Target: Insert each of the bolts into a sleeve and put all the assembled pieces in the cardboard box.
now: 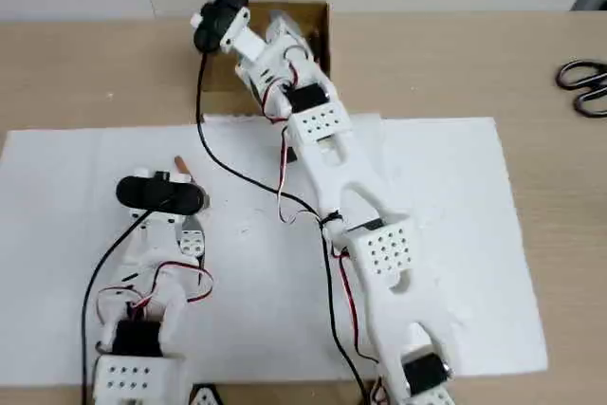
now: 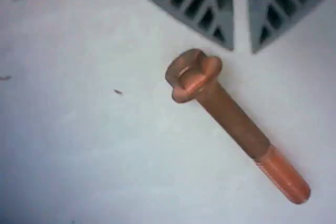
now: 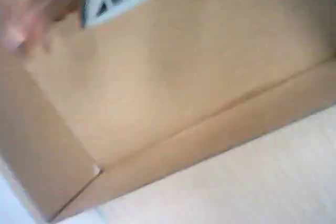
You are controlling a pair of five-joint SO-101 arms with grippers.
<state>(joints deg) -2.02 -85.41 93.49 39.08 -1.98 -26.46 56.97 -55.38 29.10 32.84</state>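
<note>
A copper-coloured bolt [image 2: 233, 124] with a flanged hex head lies flat on the white paper, with no sleeve on it. My left gripper [image 2: 241, 38] hangs just above the bolt's head, its grey fingers [image 2: 205, 3] drawn together to a thin slit with nothing between them. In the high view the bolt [image 1: 181, 165] pokes out just past the left arm [image 1: 161, 194]. My right gripper [image 3: 92, 6] is inside the cardboard box [image 3: 173, 93], over its floor. A blurred brownish and pale piece [image 3: 29, 19] sits beside it; whether it is held is unclear.
The cardboard box [image 1: 318, 18] stands at the table's far edge, just beyond the white paper sheet [image 1: 455, 196]. The right arm [image 1: 341, 168] stretches diagonally across the sheet. Black-handled scissors [image 1: 583, 82] lie at the far right on the wooden table.
</note>
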